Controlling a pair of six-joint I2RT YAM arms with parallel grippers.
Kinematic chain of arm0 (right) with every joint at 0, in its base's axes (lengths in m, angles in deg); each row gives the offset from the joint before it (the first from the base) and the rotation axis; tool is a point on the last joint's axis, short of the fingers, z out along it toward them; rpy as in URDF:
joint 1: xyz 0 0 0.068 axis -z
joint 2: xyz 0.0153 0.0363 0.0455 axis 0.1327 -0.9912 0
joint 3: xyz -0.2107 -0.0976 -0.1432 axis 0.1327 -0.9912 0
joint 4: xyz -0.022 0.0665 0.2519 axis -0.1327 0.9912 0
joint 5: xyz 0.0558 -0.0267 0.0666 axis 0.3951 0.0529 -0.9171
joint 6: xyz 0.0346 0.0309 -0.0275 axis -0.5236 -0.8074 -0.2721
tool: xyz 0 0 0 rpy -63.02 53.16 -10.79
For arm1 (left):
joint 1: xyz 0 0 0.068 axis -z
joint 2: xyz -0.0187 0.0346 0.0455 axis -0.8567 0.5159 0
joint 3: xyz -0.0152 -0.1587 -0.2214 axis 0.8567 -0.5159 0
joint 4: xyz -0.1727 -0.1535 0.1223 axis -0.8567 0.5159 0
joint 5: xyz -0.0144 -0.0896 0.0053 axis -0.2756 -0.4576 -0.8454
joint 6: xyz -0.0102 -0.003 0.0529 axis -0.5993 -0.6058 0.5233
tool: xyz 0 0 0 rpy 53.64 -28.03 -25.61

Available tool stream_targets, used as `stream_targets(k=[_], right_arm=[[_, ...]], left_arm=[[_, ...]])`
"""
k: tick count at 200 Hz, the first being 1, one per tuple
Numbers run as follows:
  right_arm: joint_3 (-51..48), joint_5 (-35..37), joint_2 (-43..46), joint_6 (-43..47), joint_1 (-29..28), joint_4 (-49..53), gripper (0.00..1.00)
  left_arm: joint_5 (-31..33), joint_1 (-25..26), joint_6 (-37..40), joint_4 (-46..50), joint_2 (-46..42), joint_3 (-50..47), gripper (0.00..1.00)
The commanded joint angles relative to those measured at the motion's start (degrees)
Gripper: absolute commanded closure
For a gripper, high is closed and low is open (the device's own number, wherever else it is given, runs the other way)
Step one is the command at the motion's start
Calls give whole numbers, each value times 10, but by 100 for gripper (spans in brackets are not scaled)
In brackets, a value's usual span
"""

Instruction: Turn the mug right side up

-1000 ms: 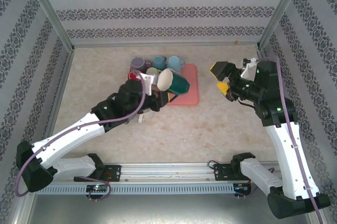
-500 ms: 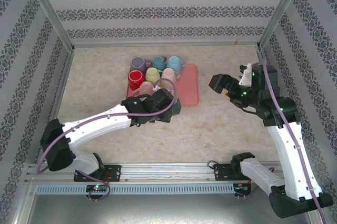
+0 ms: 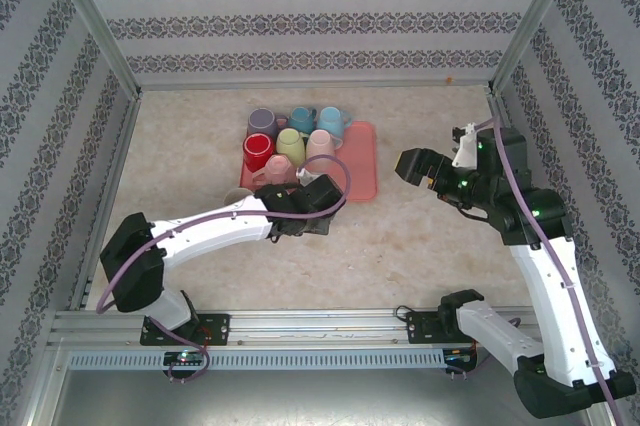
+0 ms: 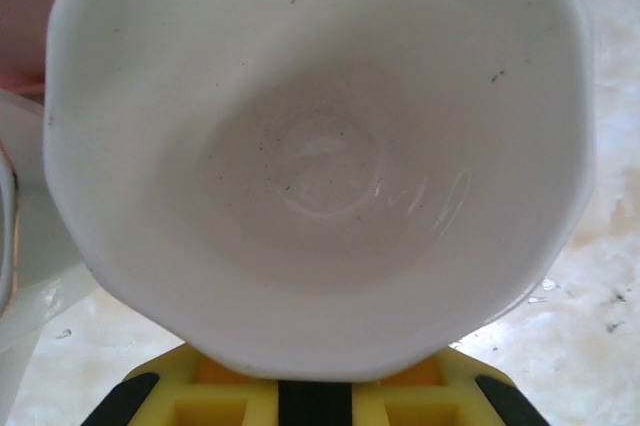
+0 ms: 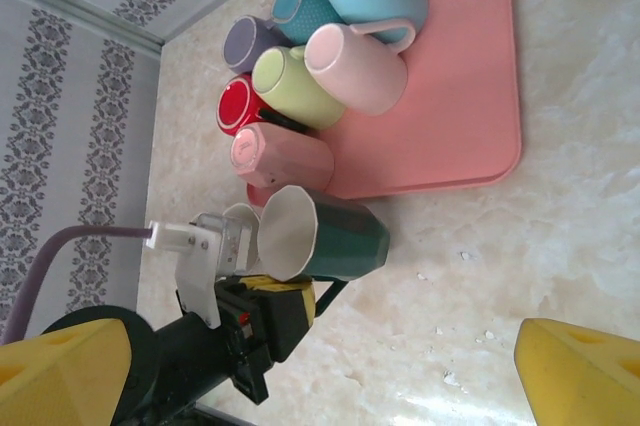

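- The turn looks almost done: the green mug (image 5: pixel 338 238) is nearly upright with its white mouth facing up.
- The mug sits just off the near edge of the pink tray (image 5: pixel 460 96), over the surface (image 5: pixel 520 246) and close beside the 7 other mugs (image 5: pixel 330 71). I cannot tell whether it touches the surface.
- The left gripper (image 5: pixel 281 290) has its fingers pinching the mug's handle.
- The next move probably calls for setting the base down flat, then letting go.
- The left arm reaches low and long from its base, diagonally toward the tray.
- The right gripper (image 3: pixel 412 164) hovers well apart to the right, aimed at the tray, with its fingers spread wide and holding nothing.
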Motion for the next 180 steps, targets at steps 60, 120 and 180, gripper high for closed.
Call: stream_targets(k=[60,120,180], right_arm=[[-8,2,-9,34,-6,-1,2],[-16,16,-11,48,-6,-2,2],[-14,20,-20,53,-10,-12,2]], left_arm=[[66,7,-18,53,38,42,97],[78,6,-23,62,59,51,82],[87,6,-37,79,52,53,64]])
